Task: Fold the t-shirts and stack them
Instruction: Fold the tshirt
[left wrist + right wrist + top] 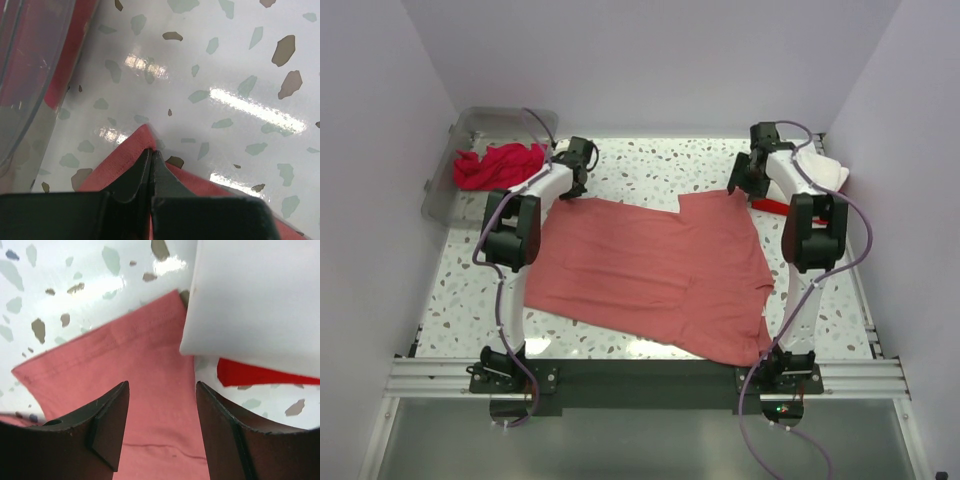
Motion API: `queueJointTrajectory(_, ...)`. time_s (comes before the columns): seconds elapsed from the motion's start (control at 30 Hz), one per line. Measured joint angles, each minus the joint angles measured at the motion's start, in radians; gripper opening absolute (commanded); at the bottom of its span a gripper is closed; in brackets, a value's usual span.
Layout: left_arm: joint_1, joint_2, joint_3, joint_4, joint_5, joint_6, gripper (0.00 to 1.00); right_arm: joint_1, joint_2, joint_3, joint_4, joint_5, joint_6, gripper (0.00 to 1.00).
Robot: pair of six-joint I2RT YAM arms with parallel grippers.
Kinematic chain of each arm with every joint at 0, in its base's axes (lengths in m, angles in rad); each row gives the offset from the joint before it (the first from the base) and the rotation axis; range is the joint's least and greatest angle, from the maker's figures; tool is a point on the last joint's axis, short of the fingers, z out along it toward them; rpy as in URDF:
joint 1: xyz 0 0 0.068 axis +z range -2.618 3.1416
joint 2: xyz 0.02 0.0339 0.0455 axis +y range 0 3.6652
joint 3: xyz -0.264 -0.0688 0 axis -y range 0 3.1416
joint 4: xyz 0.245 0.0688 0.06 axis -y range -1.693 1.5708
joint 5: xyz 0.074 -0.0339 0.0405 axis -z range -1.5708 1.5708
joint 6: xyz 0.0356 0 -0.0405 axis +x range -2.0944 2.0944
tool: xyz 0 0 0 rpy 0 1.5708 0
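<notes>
A large coral-red t-shirt (650, 265) lies spread flat on the speckled table. My left gripper (576, 186) is at its far left corner. In the left wrist view this gripper (151, 151) is shut on the hemmed corner of the coral-red t-shirt (122, 161). My right gripper (745, 182) hovers over the far right corner. Its jaws (162, 385) stand open above the coral-red t-shirt (130, 355) with nothing between them. Just right of it, a folded white t-shirt (255, 305) rests on a bright red t-shirt (260, 374). A crimson t-shirt (500, 163) is bunched in the bin.
A clear plastic bin (445, 195) stands upright at the far left, close to my left gripper; its wall (30, 75) fills the left of the left wrist view. The white t-shirt (820, 165) sits by the right wall. White walls enclose the table on three sides.
</notes>
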Motion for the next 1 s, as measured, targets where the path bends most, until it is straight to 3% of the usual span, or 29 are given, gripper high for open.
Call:
queueJointTrajectory(0.3,0.0,0.0,0.0,-0.003,0.012,-0.001,0.0,0.0,0.091,0.086,0.046,0.066,-0.038,0.58)
queueJointTrajectory(0.8,0.0,0.0,0.002,-0.005,0.019,-0.001,0.0,0.009,0.111,0.025,0.106,0.079,-0.045,0.49)
queueJointTrajectory(0.97,0.0,0.0,0.002,-0.005,0.019,-0.001,0.0,0.015,0.099,0.0,0.125,0.084,-0.042,0.28)
queueJointTrajectory(1.0,0.0,0.0,0.002,-0.005,0.019,-0.001,0.0,0.016,0.098,-0.002,0.126,0.085,-0.04,0.18)
